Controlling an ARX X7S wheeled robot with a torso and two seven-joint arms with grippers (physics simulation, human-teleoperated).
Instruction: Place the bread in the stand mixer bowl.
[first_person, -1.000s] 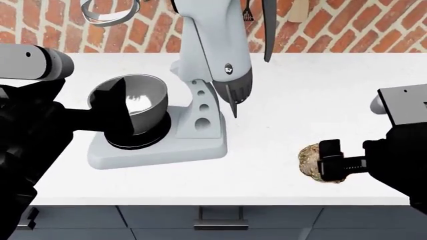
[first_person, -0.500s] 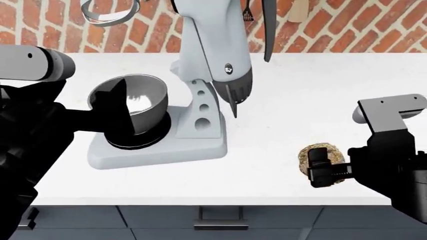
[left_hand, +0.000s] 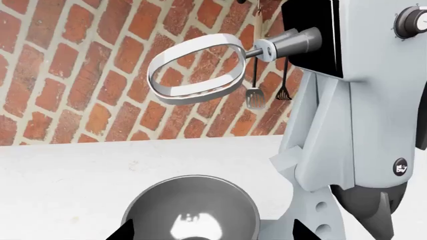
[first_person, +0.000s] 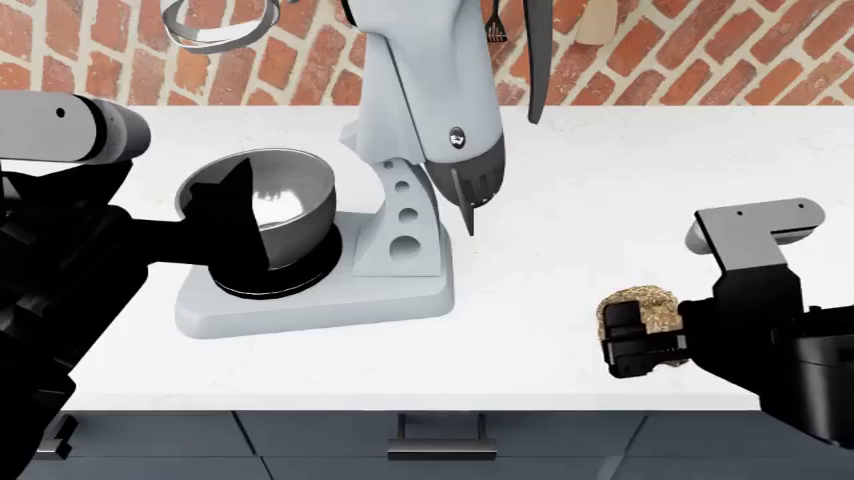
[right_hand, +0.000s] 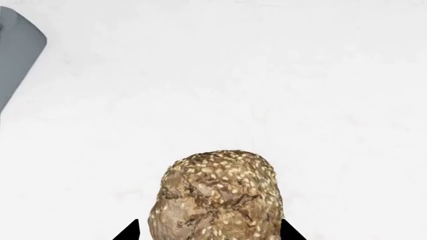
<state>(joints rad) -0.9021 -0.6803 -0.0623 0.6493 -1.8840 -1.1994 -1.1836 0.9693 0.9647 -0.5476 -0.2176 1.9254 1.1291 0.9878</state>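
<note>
The bread, a seeded golden-brown loaf, lies on the white counter at the front right. My right gripper is open and straddles its near side. In the right wrist view the bread sits between the two black fingertips, and the gripper is not closed on it. The stand mixer bowl, shiny grey metal, sits on the mixer's base at the left. My left gripper is open in the air short of the bowl. In the left wrist view the bowl lies between that gripper's tips.
The light grey stand mixer has its head tilted up, with a silver ring beater in front of the brick wall. Utensils hang on the wall. The counter's front edge runs above dark drawers.
My right arm has moved left and nearer, bringing its open gripper down around the bread. The bread and the left arm have not moved.
</note>
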